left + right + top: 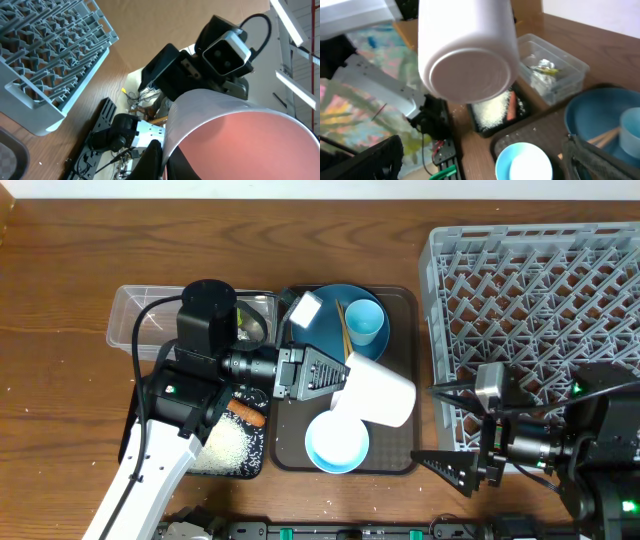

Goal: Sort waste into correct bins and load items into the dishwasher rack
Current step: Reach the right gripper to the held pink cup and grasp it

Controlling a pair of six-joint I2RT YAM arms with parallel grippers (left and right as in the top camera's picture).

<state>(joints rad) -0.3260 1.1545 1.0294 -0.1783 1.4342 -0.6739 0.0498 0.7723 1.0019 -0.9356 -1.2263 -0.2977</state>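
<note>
Big grey dishwasher rack [540,310] sits at the right of the wooden table [60,300]. The pink cup [380,392], white outside and pink inside, hangs sideways over the brown tray [402,330]. Its base points at the rack and the left gripper [343,377] pinches its rim. The right gripper [425,423] has its jaws spread wide, holding nothing.

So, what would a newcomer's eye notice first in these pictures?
The pale cup held sideways by the left hand above the brown tray. Next, the big grey rack at the right, and white rice in the black tray.
</note>
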